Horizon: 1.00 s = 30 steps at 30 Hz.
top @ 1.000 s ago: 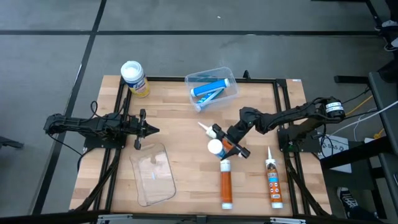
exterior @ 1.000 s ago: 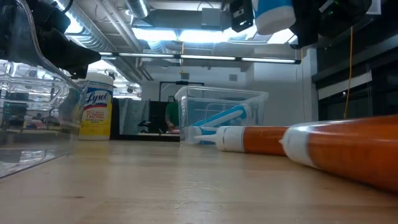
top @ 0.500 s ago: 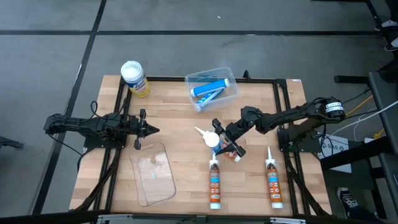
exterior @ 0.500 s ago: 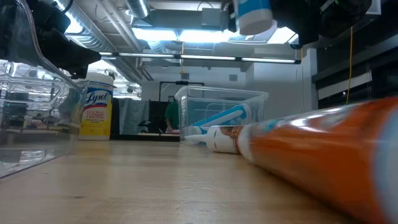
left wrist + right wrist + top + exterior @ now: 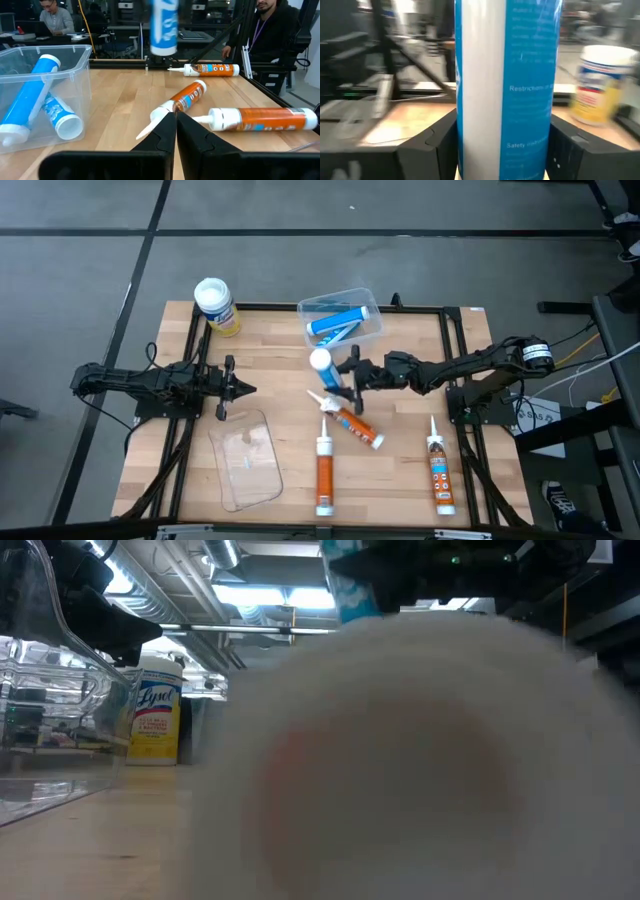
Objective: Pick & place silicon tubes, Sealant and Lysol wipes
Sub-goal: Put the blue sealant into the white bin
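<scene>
My right gripper is shut on a blue silicone tube above the table's middle, in front of a clear bin that holds two more blue tubes. Three orange sealant tubes lie on the table: one slanting under the gripper, one near the front, one at the right. The yellow Lysol wipes canister stands on its base at the far left corner. My left gripper waits shut at the table's left side. My right gripper pinches the blue tube's round body between its two fingers, one finger on each side. The fingers come level from the table's right and lie across the tube. The tube stands upright, lifted clear of the table.
A second clear bin lies near the front left, just ahead of my left gripper. The near orange tube's end fills most of the low view as a white blur. People sit in the room beyond the table.
My right gripper has swung toward the table's far left, its wrist turning, and has carried the blue tube from above the orange tubes to just in front of the far bin. The near orange tube has rolled toward the table's left.
</scene>
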{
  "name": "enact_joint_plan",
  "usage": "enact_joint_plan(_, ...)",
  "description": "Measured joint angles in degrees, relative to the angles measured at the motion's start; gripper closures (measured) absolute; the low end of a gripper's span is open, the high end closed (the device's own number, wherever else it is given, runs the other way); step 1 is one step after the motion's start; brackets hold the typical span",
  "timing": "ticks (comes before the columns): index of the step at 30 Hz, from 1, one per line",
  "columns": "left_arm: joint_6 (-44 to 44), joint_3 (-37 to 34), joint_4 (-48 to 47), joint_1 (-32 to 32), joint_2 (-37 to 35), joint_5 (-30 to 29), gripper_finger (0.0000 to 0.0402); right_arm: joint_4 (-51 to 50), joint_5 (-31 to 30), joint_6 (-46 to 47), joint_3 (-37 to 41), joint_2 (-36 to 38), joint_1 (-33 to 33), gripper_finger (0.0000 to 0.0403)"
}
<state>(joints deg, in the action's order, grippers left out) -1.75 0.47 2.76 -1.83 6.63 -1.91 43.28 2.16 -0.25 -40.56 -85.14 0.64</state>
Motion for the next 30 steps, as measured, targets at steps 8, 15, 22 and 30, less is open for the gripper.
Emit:
enact_joint_plan(8,-0.01,0.0,0.0,-0.01,0.01,0.0,0.0389,-1.48,-15.25,0.18,0.0,0.0,0.0,0.0186)
enact_joint_plan(15,-0.01,0.0,0.0,-0.02,0.01,0.0,0.0393,-1.36,-16.19,1.26,0.0,0.0,0.04,0.0186)
enact_joint_plan(22,-0.01,0.02,0.0,-0.01,0.02,0.0,0.0389,-2.16,-16.0,-0.21,-1.11,0.0,-2.58,0.0186)
enact_joint_plan(30,0.01,0.0,0.0,-0.02,0.0,0.0,0.0393,-15.19,-12.26,-9.17,-9.02,0.0,-9.89,0.0186)
